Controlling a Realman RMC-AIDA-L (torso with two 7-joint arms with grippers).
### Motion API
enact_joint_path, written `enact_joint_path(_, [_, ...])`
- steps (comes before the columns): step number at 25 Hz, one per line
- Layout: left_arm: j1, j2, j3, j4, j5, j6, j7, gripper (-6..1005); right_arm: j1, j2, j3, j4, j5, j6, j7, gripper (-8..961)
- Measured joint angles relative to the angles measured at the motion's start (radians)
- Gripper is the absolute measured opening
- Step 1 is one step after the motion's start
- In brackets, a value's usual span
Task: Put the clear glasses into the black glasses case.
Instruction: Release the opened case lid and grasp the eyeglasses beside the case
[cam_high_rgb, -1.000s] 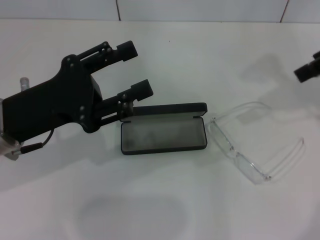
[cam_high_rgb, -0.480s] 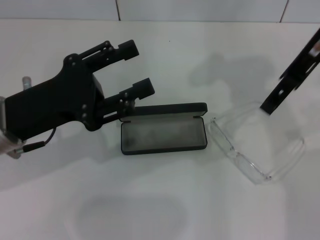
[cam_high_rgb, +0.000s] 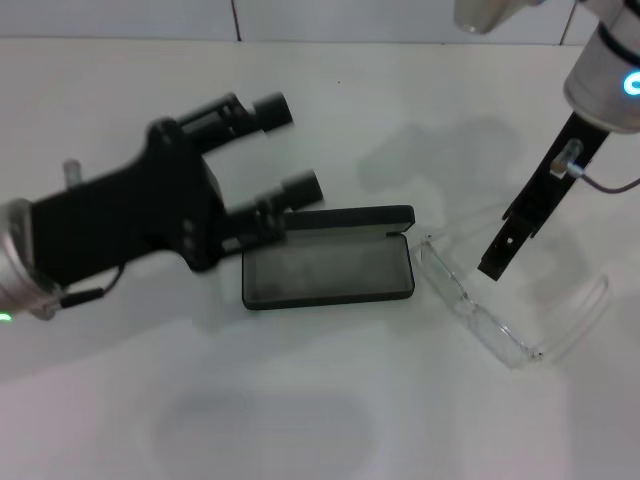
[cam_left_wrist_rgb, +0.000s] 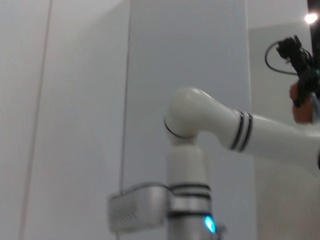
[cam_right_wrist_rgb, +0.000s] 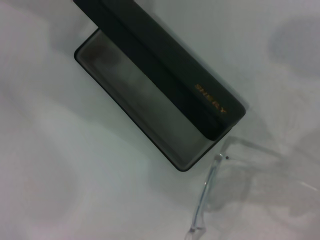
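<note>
The black glasses case (cam_high_rgb: 328, 270) lies open at the table's middle, grey lining up, lid standing along its far side. In the right wrist view the case (cam_right_wrist_rgb: 150, 65) shows orange lettering on the lid. Nothing lies inside it. The clear glasses (cam_high_rgb: 470, 305) rest on the table just right of the case, arms pointing away to the right; one corner of the glasses (cam_right_wrist_rgb: 205, 192) shows beside the case's end. My left gripper (cam_high_rgb: 288, 148) hovers open and empty over the case's left end. My right gripper (cam_high_rgb: 497, 262) hangs edge-on just above the glasses' lens.
The white table (cam_high_rgb: 300, 420) runs back to a tiled wall (cam_high_rgb: 400, 20). A thin cable (cam_high_rgb: 600, 185) loops off my right wrist. The left wrist view shows the wall and my right arm's white links (cam_left_wrist_rgb: 200, 125).
My right arm has swung in from the right edge and come down over the glasses. My left gripper has shifted slightly right. Case and glasses have stayed put.
</note>
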Motion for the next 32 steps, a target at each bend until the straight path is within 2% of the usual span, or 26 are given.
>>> enact_joint_path(5, [-0.026, 0.004, -0.005, 0.048, 0.143, 0.001, -0.039, 707, -0.019, 0.002, -0.031, 0.030, 0.019, 0.035, -0.005, 869])
enact_joint_path(8, [-0.033, 0.026, -0.010, 0.098, 0.196, 0.002, -0.129, 707, -0.026, 0.002, -0.039, 0.036, 0.026, 0.046, -0.005, 869])
enact_joint_path(16, [-0.044, 0.040, -0.044, 0.135, 0.272, 0.004, -0.203, 707, -0.026, 0.004, -0.062, 0.087, 0.048, 0.090, 0.003, 861])
enact_joint_path(22, [-0.047, 0.030, -0.072, 0.134, 0.325, 0.001, -0.201, 707, -0.015, 0.004, -0.086, 0.122, 0.070, 0.118, 0.006, 837])
enact_joint_path(32, [-0.043, 0.024, -0.093, 0.130, 0.337, -0.001, -0.190, 707, -0.015, 0.004, -0.120, 0.182, 0.103, 0.195, 0.007, 776])
